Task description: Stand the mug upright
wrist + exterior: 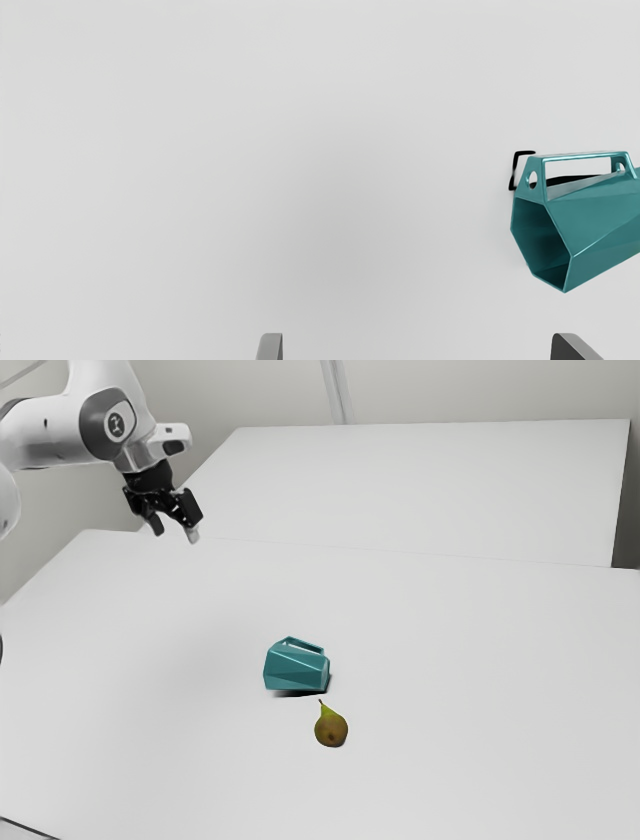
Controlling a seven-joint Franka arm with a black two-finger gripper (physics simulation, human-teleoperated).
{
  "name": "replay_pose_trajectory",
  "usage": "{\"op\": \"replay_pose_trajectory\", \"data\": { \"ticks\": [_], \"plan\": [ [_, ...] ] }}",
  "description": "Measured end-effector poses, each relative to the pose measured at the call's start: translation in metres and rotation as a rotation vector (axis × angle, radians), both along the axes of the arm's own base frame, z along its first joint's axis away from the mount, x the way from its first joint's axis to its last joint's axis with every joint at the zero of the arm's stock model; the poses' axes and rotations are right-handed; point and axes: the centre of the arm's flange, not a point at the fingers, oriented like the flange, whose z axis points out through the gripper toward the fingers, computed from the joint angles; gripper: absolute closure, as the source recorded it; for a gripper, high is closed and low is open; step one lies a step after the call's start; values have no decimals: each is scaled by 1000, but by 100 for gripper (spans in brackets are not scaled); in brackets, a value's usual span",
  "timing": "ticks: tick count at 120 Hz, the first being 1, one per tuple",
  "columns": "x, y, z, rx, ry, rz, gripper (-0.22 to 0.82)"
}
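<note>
The tool (175,535) hangs above the desk (470,710), its two fingers standing wide apart with nothing between them. From it, in the exterior view, the mug (297,669) lies well apart, between 4 and 5 o'clock, on the desk. The mug is on its side, not upright: its long axis runs roughly from 9 to 3 o'clock in the exterior view, and its handle (304,646) is on the 12 o'clock side. In the wrist view, its open mouth (542,240) faces back towards the tool's side. Farther out, a pear (331,730) sits near the mug, at about 5 o'clock from it, stem towards 11.
</note>
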Motion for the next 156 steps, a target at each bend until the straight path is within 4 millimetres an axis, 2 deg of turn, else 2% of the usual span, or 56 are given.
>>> {"op": "replay_pose_trajectory", "data": {
  "ticks": [16,26,32,53,73,79,93,115,156],
  "plan": [
    [-8,6,-1,-20,-21,14,2],
    [-31,8,-6,-46,-34,21,2],
    [-46,10,-15,-60,-49,25,2],
    [-71,28,-58,-118,-157,32,2],
    [-102,41,-129,-444,-309,121,2],
    [-110,46,-142,-509,-366,138,2],
    [-113,49,-160,-546,-469,89,2],
    [-106,40,-188,-529,-541,-47,2],
    [-118,4,-218,-495,-592,-304,3]
  ]
}}
